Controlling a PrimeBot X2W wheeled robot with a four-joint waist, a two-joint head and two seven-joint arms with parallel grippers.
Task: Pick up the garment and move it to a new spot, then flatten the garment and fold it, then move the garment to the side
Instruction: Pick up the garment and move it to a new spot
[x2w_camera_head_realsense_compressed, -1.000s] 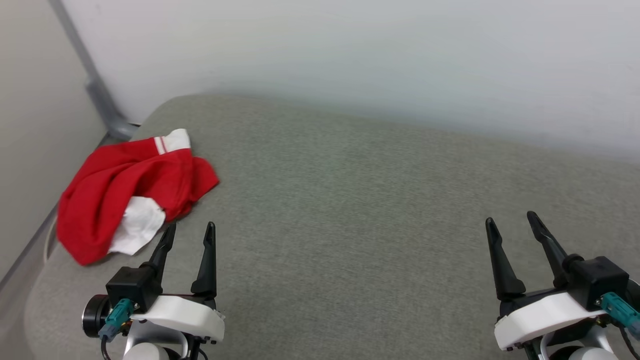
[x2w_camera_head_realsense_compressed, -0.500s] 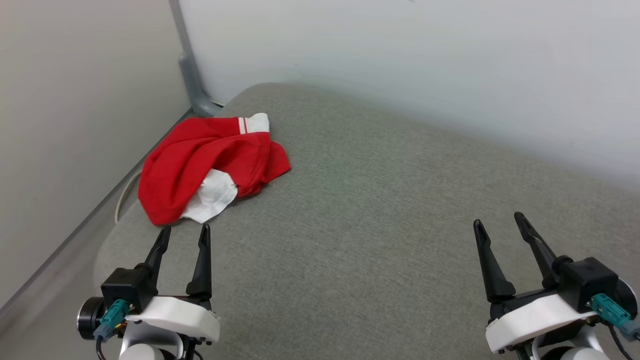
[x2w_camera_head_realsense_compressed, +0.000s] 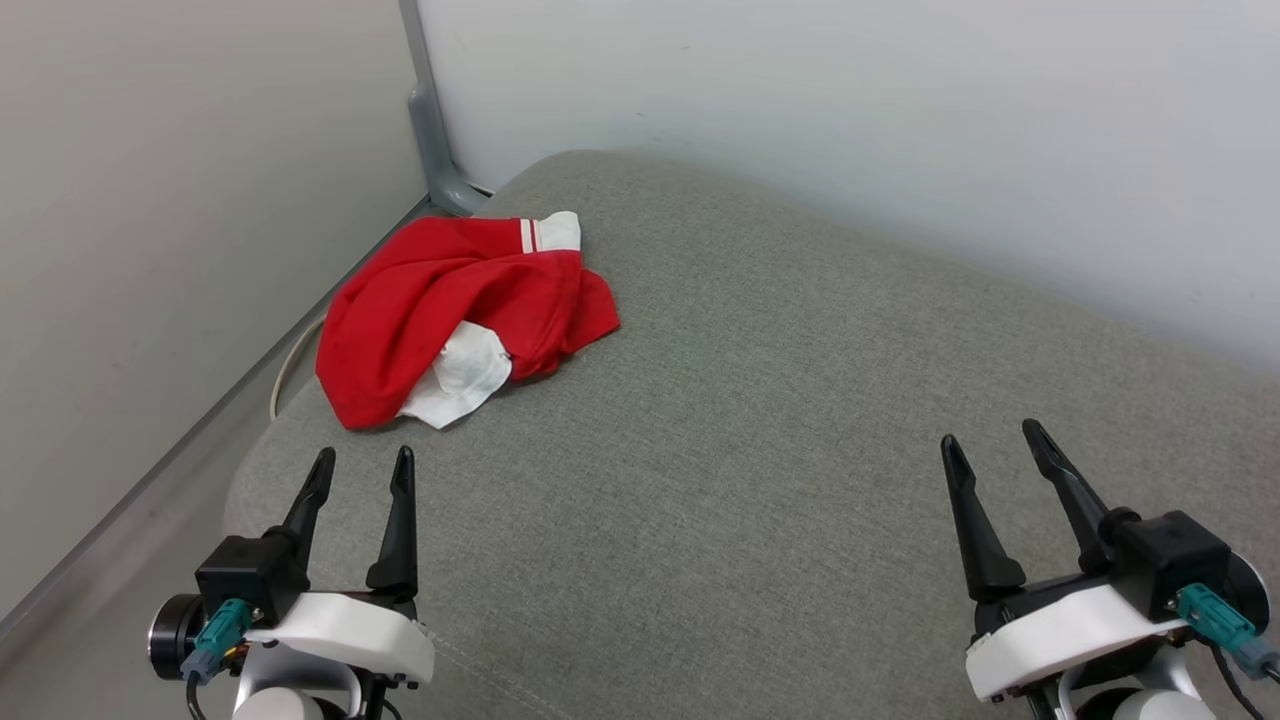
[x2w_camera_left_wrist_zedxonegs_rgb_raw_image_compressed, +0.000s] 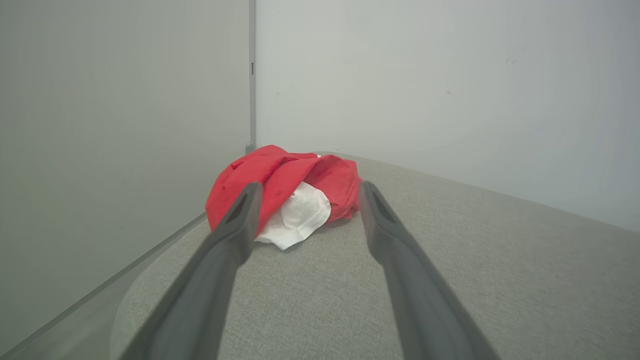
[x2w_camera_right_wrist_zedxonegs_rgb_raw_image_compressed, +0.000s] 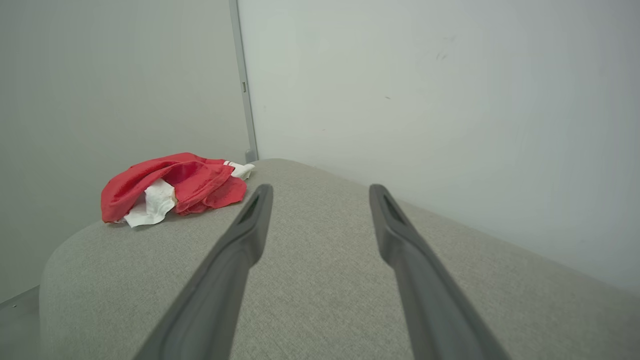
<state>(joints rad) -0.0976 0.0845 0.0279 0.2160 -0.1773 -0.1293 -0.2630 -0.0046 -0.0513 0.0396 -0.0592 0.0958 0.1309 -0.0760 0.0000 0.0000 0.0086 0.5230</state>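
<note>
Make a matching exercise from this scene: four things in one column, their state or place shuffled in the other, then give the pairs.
1. garment
2. left gripper
3. right gripper
4. cushion

A. open, far across from the red heap
B. crumpled in a heap near the wall corner
C. open, close to the heap, not touching it
D. grey fabric surface bearing the heap

Pairs: 1-B, 2-C, 3-A, 4-D

COUNT OF ITEMS IN VIEW

We are counting one garment (x2w_camera_head_realsense_compressed: 450, 310); two grippers, the left gripper (x2w_camera_head_realsense_compressed: 362, 458) and the right gripper (x2w_camera_head_realsense_compressed: 988, 440), each showing two fingers (x2w_camera_head_realsense_compressed: 398, 520); one grey cushion (x2w_camera_head_realsense_compressed: 750, 450); two walls (x2w_camera_head_realsense_compressed: 850, 120); one corner post (x2w_camera_head_realsense_compressed: 432, 140); one pale cord (x2w_camera_head_realsense_compressed: 283, 365).
</note>
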